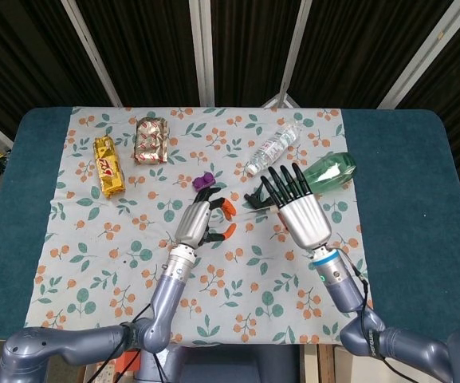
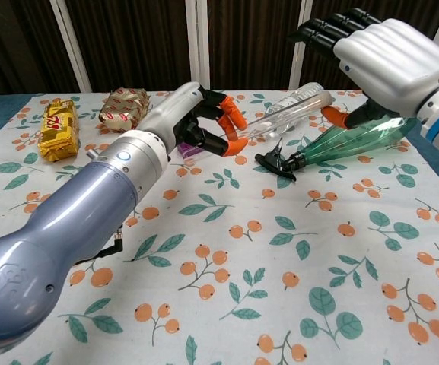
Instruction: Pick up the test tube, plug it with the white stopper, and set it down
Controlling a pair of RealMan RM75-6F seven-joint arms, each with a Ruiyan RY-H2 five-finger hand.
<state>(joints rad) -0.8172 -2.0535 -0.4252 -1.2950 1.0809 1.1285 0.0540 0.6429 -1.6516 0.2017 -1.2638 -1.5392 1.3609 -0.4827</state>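
I can make out a test tube in the chest view. My left hand (image 1: 202, 217) (image 2: 204, 122) hovers over the middle of the cloth, its orange-tipped fingers bent but apart, with the test tube between them. A small purple object (image 1: 204, 180) (image 2: 187, 152) lies just beyond and under it. My right hand (image 1: 297, 203) (image 2: 383, 53) is raised with its black fingers stretched out straight, holding nothing. It hangs over a green spray bottle (image 1: 332, 171) (image 2: 348, 141) and partly hides it.
A clear plastic bottle (image 1: 273, 148) (image 2: 299, 105) lies behind the hands. A gold packet (image 1: 108, 166) (image 2: 58, 128) and a brown foil packet (image 1: 151, 140) (image 2: 124, 106) sit at the far left. The floral cloth (image 1: 134, 263) covers a blue table (image 1: 405, 175).
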